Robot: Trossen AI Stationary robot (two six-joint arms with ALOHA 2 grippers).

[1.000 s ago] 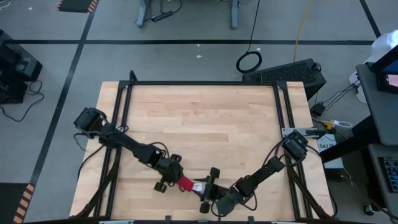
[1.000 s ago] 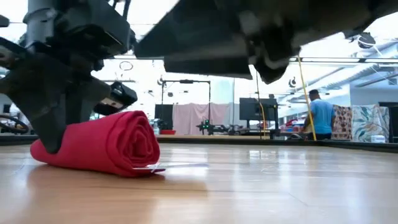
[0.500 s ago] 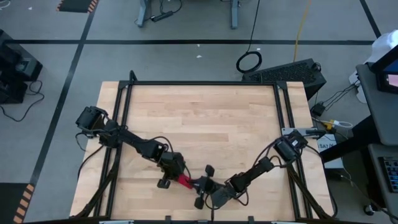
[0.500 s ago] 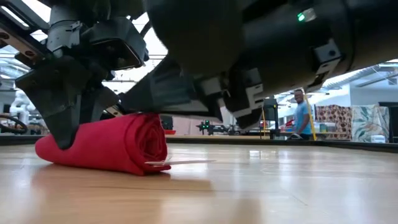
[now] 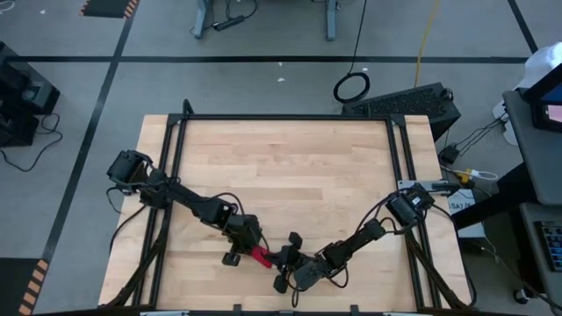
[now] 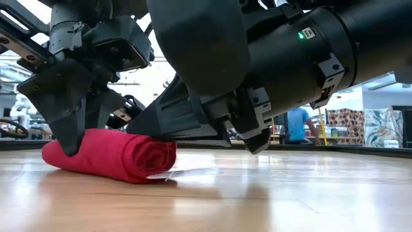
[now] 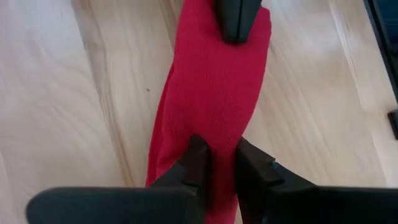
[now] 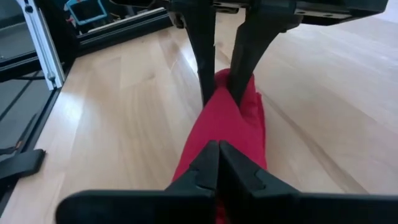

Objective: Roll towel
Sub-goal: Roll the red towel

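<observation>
Rolled red towel (image 5: 261, 255) pinched at both ends, near the front edge of the table (image 5: 290, 167).

The towel lies as a tight roll on the wood, its long axis running from the left gripper (image 5: 242, 248) toward the right gripper (image 5: 283, 262), slanting slightly toward the front edge. In the low view its spiral end (image 6: 161, 158) faces the camera's right, with a small white tag (image 6: 158, 174) flat on the table beneath it. The left gripper's fingers (image 7: 194, 163) are narrowly set, clamping one end of the roll; the right gripper's fingers (image 8: 208, 163) are pressed together on the other end. Bare wood spreads wide behind and to both sides; the front edge is close by.
</observation>
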